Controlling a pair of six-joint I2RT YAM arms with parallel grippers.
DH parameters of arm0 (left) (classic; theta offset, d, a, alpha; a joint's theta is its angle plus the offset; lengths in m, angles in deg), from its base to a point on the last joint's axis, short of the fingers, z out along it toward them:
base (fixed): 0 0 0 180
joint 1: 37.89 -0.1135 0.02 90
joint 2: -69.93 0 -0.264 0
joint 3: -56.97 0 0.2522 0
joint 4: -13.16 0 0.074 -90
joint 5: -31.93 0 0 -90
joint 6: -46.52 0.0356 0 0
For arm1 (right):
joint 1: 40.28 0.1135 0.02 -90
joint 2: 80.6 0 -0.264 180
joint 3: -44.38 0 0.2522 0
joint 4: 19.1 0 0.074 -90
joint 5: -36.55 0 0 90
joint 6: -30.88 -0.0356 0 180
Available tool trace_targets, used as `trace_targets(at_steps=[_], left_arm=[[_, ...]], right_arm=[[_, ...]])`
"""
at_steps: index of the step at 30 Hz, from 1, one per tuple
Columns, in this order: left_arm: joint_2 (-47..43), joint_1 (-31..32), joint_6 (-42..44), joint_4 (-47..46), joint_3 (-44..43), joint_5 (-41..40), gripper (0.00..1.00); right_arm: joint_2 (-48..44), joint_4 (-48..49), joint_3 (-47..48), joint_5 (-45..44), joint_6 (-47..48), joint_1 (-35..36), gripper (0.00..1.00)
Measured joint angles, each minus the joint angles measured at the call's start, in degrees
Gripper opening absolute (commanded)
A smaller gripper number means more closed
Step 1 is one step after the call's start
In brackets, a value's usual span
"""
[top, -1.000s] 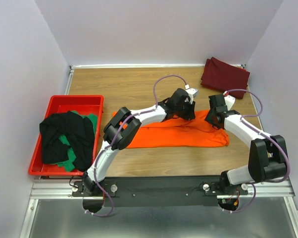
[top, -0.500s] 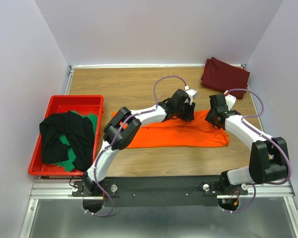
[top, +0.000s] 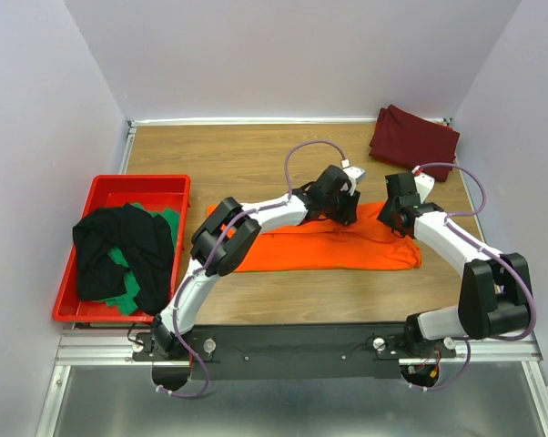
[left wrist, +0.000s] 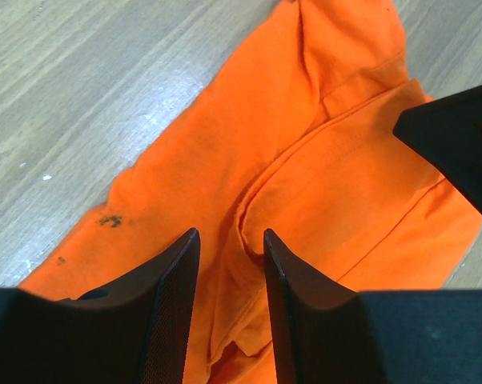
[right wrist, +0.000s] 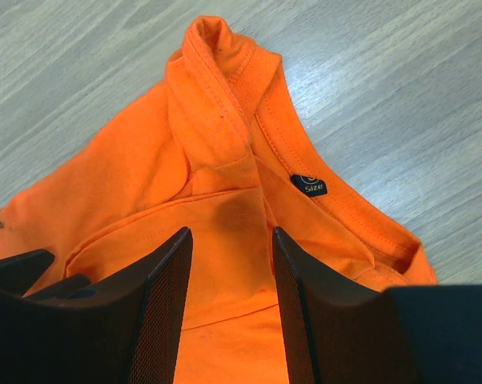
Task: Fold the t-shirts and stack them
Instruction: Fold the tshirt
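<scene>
**Both tools over the orange t-shirt, hardly any change**

Compared with one second ago, the top view is almost the same. The two arms have shifted only a little, and the orange t-shirt (top: 329, 248) keeps the same long flat shape in the middle of the surface (top: 256, 155), nearer to the right edge.

The left tool (left wrist: 230, 236) is above the shirt with its fingers parted and a narrow gap between them. A raised crease of orange cloth shows in this gap and is not pinched. The right tool (right wrist: 230, 232) is also parted, a bit wider, and stands over the cloth just below the collar (right wrist: 225, 56).

The wrist views give details that the top view hides. The right one shows a small dark size label (right wrist: 308, 185) inside the neck. The left one shows dark spots (left wrist: 109, 219) on the cloth near its edge. Whether the fingertips touch the cloth I cannot tell, because each tool covers its own contact place.

A folded maroon t-shirt (top: 413, 141) lies in the far right corner, well apart. At the left edge stands a red tray (top: 142, 179) with a black t-shirt (top: 128, 255) heaped over a green t-shirt (top: 121, 299), the black one hanging over the rim.
</scene>
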Motion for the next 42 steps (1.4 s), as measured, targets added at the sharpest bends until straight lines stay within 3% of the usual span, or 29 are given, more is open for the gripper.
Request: trace_targets(at_steps=[9, 13, 27, 42], left_arm=[[0.0, 0.8, 1.1, 0.4, -0.7, 0.6, 0.43], [0.1, 1.0, 1.2, 0.9, -1.3, 0.6, 0.37], [0.2, 1.2, 2.0, 2.9, -1.9, 0.4, 0.00], [-4.7, 1.6, 3.1, 2.7, 5.4, 0.4, 0.00]], right_arm=[[-0.5, 0.0, -0.2, 0.0, 0.0, 0.0, 0.51], [-1.0, 0.0, -0.2, 0.0, 0.0, 0.0, 0.51], [-2.0, 0.0, -0.2, 0.0, 0.0, 0.0, 0.51], [-2.0, 0.0, -0.3, 0.0, 0.0, 0.0, 0.51]])
